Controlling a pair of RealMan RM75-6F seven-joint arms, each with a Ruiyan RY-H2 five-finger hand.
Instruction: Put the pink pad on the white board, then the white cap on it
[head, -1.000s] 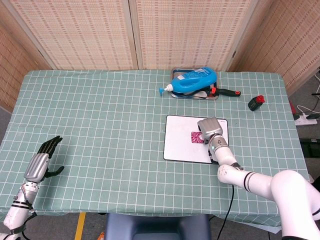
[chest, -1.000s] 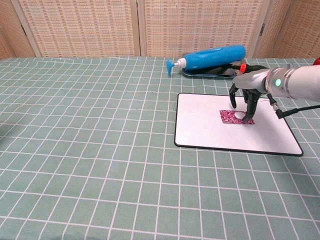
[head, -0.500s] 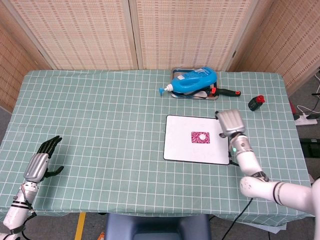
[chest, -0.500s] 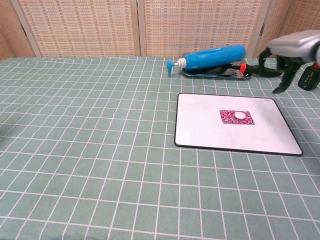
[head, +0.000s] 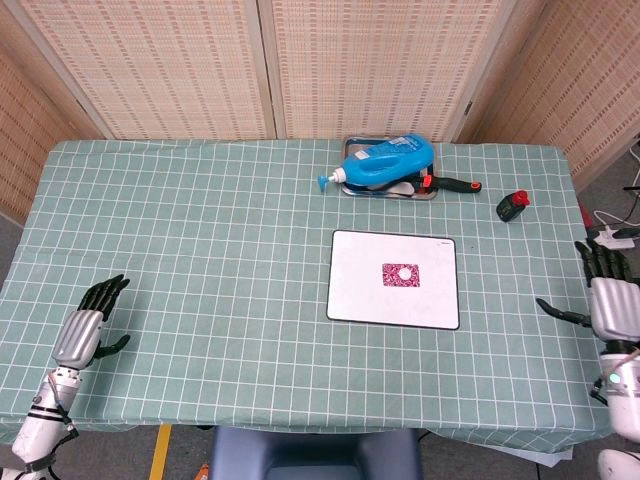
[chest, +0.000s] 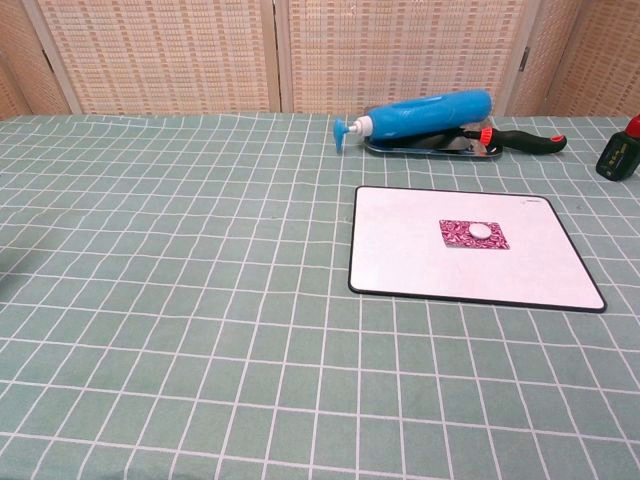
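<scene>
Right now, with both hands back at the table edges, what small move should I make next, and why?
Probably none beyond keeping both hands parked. The white cap sits on the pink pad, which lies flat on the white board, so both steps look done. The right hand and left hand are open, hold nothing, and are well away from the board.
</scene>
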